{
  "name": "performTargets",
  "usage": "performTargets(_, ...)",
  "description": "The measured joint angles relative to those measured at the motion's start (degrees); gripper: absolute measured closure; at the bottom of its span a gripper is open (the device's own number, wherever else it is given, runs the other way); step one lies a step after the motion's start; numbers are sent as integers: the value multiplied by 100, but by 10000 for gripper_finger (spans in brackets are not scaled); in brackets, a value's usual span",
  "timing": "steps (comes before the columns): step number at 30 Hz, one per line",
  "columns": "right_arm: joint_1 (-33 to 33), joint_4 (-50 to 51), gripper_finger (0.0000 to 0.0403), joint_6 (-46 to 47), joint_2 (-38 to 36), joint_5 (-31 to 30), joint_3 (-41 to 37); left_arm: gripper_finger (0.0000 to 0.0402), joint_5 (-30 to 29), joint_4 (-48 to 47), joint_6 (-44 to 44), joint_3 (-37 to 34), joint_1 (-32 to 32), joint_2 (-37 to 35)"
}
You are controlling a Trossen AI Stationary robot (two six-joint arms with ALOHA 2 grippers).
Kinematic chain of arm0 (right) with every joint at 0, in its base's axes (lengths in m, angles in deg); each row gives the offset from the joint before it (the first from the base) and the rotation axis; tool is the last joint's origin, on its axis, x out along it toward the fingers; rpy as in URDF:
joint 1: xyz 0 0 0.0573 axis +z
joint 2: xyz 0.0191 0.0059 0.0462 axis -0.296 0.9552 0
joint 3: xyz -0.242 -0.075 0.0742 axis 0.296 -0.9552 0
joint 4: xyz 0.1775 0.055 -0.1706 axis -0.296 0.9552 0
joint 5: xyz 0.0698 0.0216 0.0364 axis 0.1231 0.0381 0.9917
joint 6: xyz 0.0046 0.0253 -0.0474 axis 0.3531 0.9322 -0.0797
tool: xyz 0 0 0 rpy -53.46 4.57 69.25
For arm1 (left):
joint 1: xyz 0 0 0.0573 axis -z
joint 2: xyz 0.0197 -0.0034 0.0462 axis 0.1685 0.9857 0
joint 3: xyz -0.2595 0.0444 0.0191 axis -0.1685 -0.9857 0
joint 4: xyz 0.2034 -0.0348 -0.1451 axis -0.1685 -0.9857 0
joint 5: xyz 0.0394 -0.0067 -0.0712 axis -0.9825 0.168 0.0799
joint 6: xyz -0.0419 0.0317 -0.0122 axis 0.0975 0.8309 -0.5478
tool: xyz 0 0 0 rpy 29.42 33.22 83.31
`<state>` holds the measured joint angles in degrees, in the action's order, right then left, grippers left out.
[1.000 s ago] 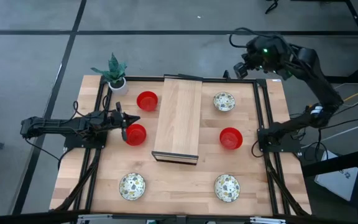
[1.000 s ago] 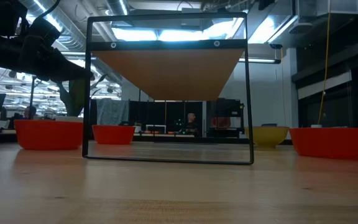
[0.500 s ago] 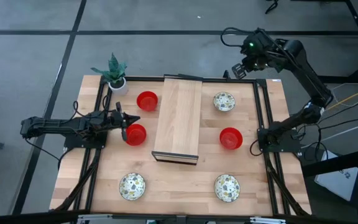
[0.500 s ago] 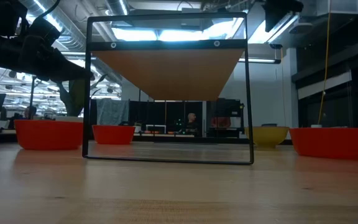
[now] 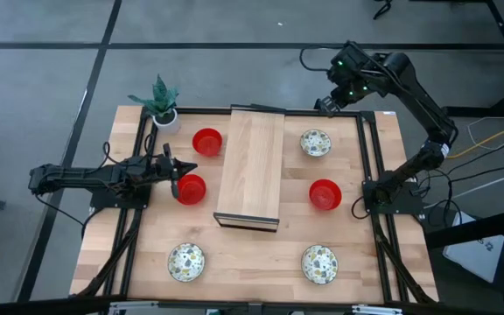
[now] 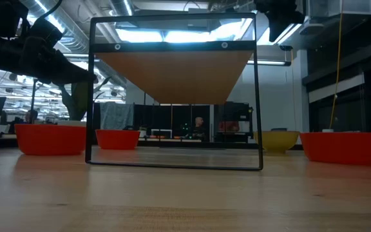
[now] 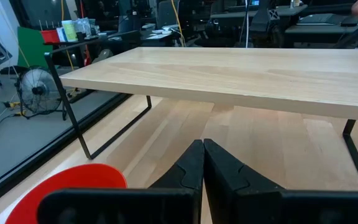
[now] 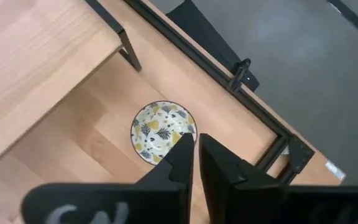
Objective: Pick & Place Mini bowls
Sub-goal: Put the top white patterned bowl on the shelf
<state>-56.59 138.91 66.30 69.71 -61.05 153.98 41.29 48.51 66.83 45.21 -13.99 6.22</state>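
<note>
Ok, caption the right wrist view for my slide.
Right end effector above a speckled bowl beside the wooden shelf.

Three glossy red bowls [image 5: 206, 141], three cream speckled multicolour bowls [image 5: 315, 143], pale wood table [image 5: 252, 254]

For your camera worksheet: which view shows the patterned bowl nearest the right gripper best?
The right wrist view: the patterned bowl is seen from above, leaf pattern clear. The high view shows it small; the low view shows only a yellowish side; the left wrist view misses it.

Three glossy red bowls [image 5: 206, 141] [image 5: 191, 189] [image 5: 325, 194] sat upright at nine, eleven and three o'clock; speckled cream ones [image 5: 315, 143] [image 5: 185, 262] [image 5: 318, 263] at one, five, seven.
</note>
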Motion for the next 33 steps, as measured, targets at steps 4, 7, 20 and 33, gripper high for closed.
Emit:
performTargets(4,0,2,374,-162,10,-2,0,398,0,-1,0,0,-1,0)
performTargets(7,0,2,372,-169,10,0,0,398,0,-1,1,0,1,0)
performTargets(20,227,-46,363,-178,-80,334,-913,398,1,-1,-1,0,-1,2)
performTargets(33,566,-985,362,-300,-1016,338,-2674,398,0,0,1,0,1,0)
